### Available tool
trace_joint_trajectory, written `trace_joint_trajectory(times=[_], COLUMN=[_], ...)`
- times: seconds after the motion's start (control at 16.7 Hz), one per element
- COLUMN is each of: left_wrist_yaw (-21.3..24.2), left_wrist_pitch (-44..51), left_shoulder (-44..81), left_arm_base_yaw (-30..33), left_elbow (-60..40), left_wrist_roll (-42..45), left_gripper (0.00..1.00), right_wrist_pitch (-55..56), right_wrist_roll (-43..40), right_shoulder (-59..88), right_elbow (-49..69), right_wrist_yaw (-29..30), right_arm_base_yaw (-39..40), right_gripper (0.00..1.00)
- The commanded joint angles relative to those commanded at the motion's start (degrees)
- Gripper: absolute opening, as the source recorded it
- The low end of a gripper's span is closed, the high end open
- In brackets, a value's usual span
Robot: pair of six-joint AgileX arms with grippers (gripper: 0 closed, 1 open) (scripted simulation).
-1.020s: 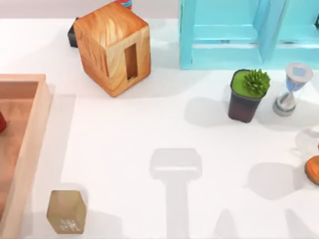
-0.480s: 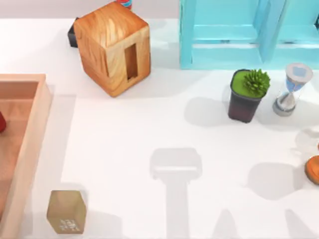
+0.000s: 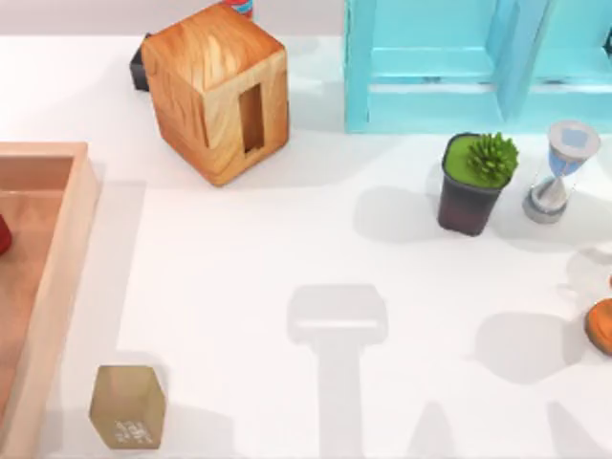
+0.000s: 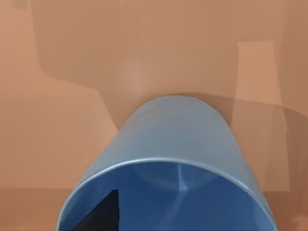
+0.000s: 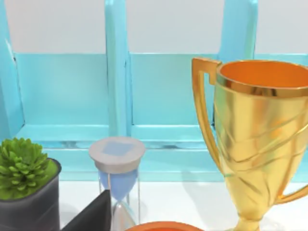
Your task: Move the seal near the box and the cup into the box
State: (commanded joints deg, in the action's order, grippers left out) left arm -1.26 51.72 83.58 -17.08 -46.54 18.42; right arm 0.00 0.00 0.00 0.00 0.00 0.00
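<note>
Seal (image 3: 127, 406), a small tan-brown cuboid block w/ faint white marks on one face, stands on the white table (image 3: 287, 268) at the top view's lower left, just beside the outer rim of the box (image 3: 59, 277), not touching it. Box is a large shallow tray of light reddish-brown wood w/ thick raised rims, cut off by the left edge of that view.

Left wrist view: small plain blue cup (image 4: 178, 139), round, slightly tapered, seen close from its open mouth, w/ the box's wooden floor (image 4: 72, 96) behind it. A dark finger edge of the left end effector sits inside the cup's rim; can't tell whether it's clamped on the cup or how far open.

Right wrist view looks across at a turquoise shelf unit (image 5: 72, 91), gold trophy cup (image 5: 260, 134), hourglass w/ grey caps (image 5: 117, 168) and green plant in a dark pot (image 5: 26, 185); right end effector's opening can't be told.
</note>
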Motion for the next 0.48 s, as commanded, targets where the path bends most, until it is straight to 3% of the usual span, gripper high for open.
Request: trace_joint_trajectory(times=[0.48], left_wrist_yaw=[1.8], left_wrist_pitch=[9.1], left_shoulder=[-5.8], left_arm_base_yaw=[-0.5], left_elbow=[-8.3], left_wrist_roll=[0.9], left_gripper=[1.00], right_wrist_pitch=[0.0], right_wrist_roll=[0.0], right_shoulder=[0.0], right_elbow=[0.0], right_wrist_yaw=[0.0], right_arm_base_yaw=[0.0], right_gripper=[1.00])
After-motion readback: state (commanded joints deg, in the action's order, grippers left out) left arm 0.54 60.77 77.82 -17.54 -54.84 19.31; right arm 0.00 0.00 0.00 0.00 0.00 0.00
